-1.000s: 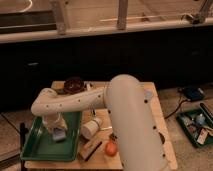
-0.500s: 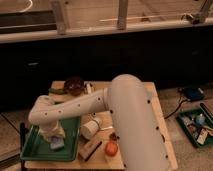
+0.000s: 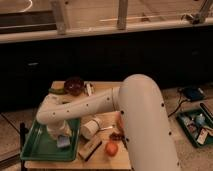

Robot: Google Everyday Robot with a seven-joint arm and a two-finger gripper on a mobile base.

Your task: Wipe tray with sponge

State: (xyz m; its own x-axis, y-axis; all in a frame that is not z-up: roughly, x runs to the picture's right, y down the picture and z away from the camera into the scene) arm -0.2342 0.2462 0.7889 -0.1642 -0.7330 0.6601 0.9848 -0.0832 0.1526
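Observation:
The large green tray (image 3: 37,146) lies at the front left of the wooden table. My gripper (image 3: 60,132) hangs at the end of the white arm (image 3: 85,107) and reaches down into the tray's right half. It is shut on the small light-blue sponge (image 3: 63,142), which presses on the tray floor near the right rim. The gripper body hides the top of the sponge.
A white cup (image 3: 91,127) lies on its side just right of the tray. A brown block (image 3: 90,148) and an orange fruit (image 3: 111,148) sit near the front edge. A dark bowl (image 3: 74,85) stands at the back. A smaller green tray (image 3: 196,131) of items is on the floor at right.
The gripper moved with the sponge from the tray's middle toward its front, then slightly right. The forearm has stayed at about the same height over the tray.

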